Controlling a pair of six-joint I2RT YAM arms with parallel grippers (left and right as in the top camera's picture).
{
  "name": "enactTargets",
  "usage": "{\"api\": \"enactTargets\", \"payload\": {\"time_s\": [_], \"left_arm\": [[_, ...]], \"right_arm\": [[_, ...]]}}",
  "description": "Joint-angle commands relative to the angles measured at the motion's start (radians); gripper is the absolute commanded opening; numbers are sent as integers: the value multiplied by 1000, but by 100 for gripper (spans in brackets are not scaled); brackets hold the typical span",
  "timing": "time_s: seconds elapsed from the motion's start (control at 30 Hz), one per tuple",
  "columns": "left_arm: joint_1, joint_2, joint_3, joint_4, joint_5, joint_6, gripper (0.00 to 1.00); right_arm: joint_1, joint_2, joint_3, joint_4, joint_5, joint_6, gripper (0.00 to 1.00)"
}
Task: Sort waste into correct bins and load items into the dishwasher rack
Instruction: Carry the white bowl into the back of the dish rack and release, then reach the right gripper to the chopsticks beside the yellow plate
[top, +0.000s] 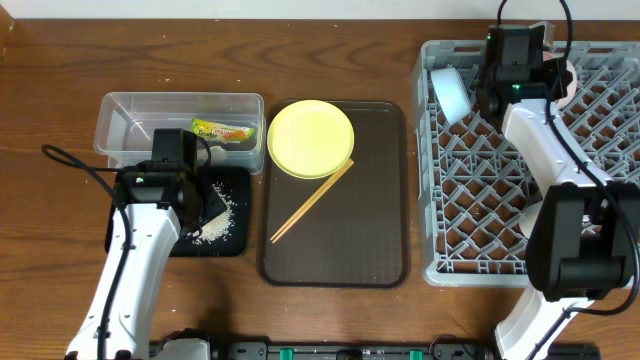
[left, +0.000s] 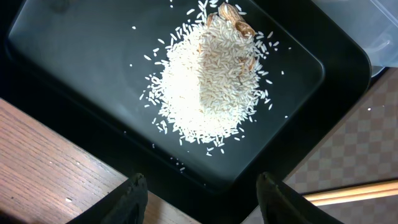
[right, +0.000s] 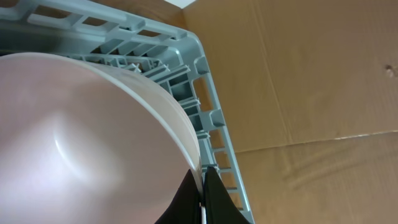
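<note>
My left gripper (left: 202, 183) is open and empty above the near edge of the glossy black tray (left: 74, 56). The tray holds a heap of white rice crumbs (left: 211, 87). In the overhead view this gripper (top: 205, 200) hovers over the same tray (top: 235, 245). The green-and-orange wrapper (top: 224, 131) lies in the clear tub (top: 125, 112). My right gripper (right: 202, 186) is shut on the rim of the white bowl (right: 81, 143) at the far corner of the grey rack (right: 211, 118). The light blue bowl (top: 450, 92) stands in the rack (top: 470, 200). The yellow plate (top: 311, 138) and chopsticks (top: 310, 203) lie outside the rack. The green cup is not clearly visible.
The plate and chopsticks rest on a larger brown serving tray (top: 340, 250) between the bins and the rack. The right arm (top: 575, 240) reaches over the rack's far right part. Brown cardboard (right: 311, 81) lies beyond the rack's far corner.
</note>
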Motion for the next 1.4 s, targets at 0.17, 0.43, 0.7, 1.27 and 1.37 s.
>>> {"api": "enactTargets", "payload": {"time_s": [0.17, 0.43, 0.7, 1.27, 1.37], "left_arm": [[5, -7, 0, -3, -19, -9, 59], [5, -7, 0, -3, -19, -9, 60], [5, -8, 0, -7, -19, -9, 59], [5, -7, 0, -10, -19, -9, 60], [5, -7, 0, -10, -19, -9, 60]], "right_arm": [[79, 49, 4, -32, -27, 90, 18], [145, 49, 4, -192, -59, 204, 44], [162, 48, 4, -389, -216, 382, 55], [168, -222, 4, -451, -625, 422, 74], [181, -264, 4, -449, -924, 422, 73]]}}
